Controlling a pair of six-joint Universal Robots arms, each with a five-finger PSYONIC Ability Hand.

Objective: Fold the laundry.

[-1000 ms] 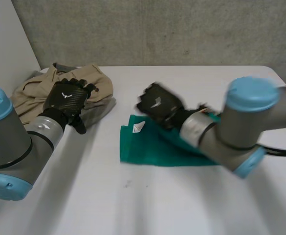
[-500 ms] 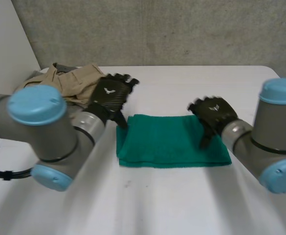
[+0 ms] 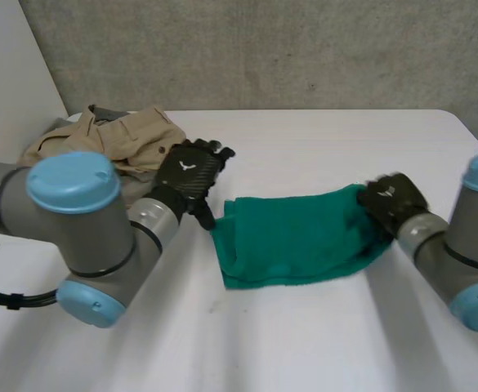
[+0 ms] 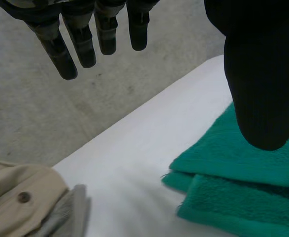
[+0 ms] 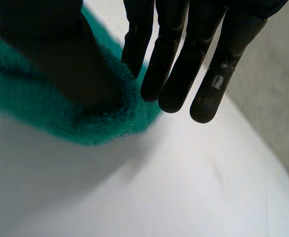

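As I look down from the head view, the towel [image 3: 292, 237] lies folded on the table [image 3: 304, 351], roughly midway between the two arms. Its layers are stacked and its right end is bunched and raised off the surface. My right hand [image 3: 392, 202] is at that raised end. In the right wrist view I see its thumb [image 5: 60, 54] sunk into the pile, with the towel's edge curling up round it. Its straight fingers [image 5: 176, 64] reach past the edge on the other side. I read the hand as clamped on the towel's end, with cloth between thumb and fingers. Beyond the fingertips there is bare table.

My left hand [image 3: 188, 173] hangs just beside the towel's far left corner, between the towel and the tan garment [image 3: 108, 140] heaped at the table's far left. In the left wrist view its fingers are straight and spread, well clear of the thumb, and nothing lies between them. The thumb hangs above the towel's folded corner, where two layers show. I cannot tell whether it touches the cloth. The tan garment shows a button [image 4: 22, 197], and a grey cloth [image 4: 70, 212] lies against it, apart from the towel.
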